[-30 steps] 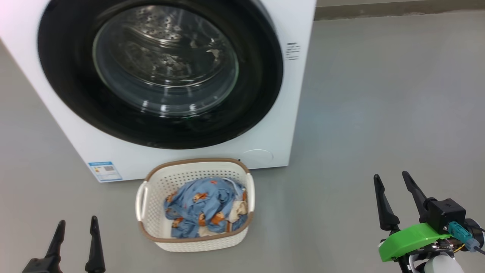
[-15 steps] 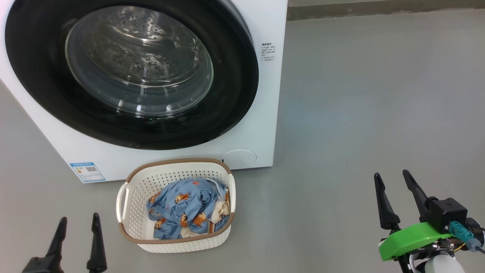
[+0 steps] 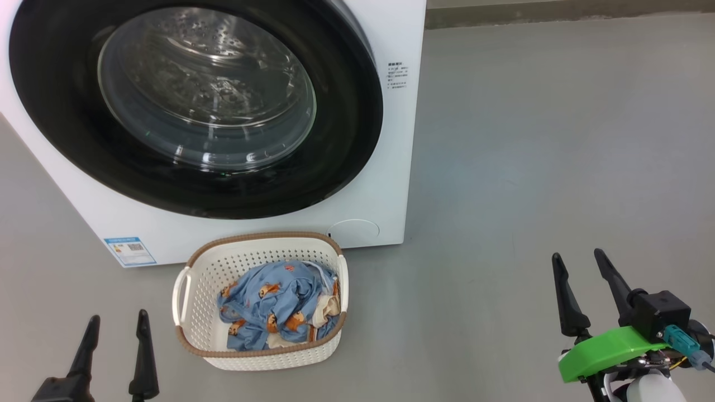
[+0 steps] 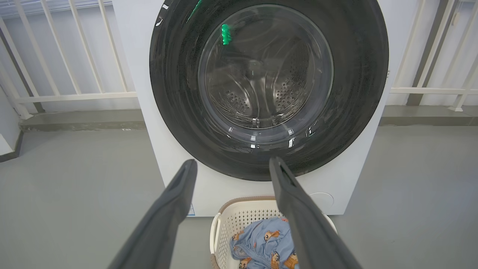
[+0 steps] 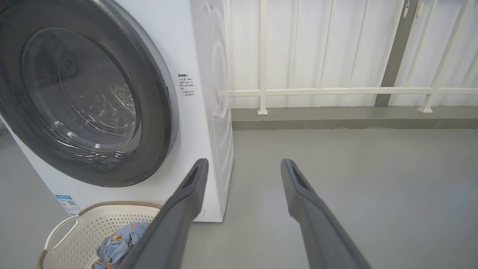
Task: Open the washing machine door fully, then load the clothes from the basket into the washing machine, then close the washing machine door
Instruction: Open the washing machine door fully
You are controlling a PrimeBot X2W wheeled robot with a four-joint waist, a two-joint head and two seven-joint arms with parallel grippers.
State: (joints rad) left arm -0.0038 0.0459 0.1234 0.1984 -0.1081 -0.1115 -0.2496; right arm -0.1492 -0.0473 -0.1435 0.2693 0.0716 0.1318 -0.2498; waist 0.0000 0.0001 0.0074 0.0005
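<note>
The white washing machine [image 3: 385, 184] stands ahead, and its round black-rimmed door [image 3: 346, 145] lies flat against the front, glass porthole showing the steel drum. On the floor in front sits the cream basket [image 3: 192, 301] holding blue bear-print clothes [image 3: 273, 307]. My left gripper [image 3: 118, 321] is open and empty, low at the left, short of the basket. My right gripper [image 3: 578, 258] is open and empty, well right of the basket and machine. The door [image 4: 358, 112], basket [image 4: 227, 228] and clothes [image 4: 261, 243] appear past my left fingers [image 4: 175, 201]. The machine [image 5: 194, 123] and basket [image 5: 74, 231] lie left of my right fingers [image 5: 298, 186].
Bare grey floor [image 3: 547, 156] spreads to the right of the machine. A white railing [image 5: 336, 90] on a low grey kerb runs behind the machine. A blue label [image 3: 129, 251] marks the machine's lower left corner.
The head camera has swung right, so the machine and basket sit further left in view than a second ago. The left gripper has risen slightly; the right one has been carried along level as I turned.
</note>
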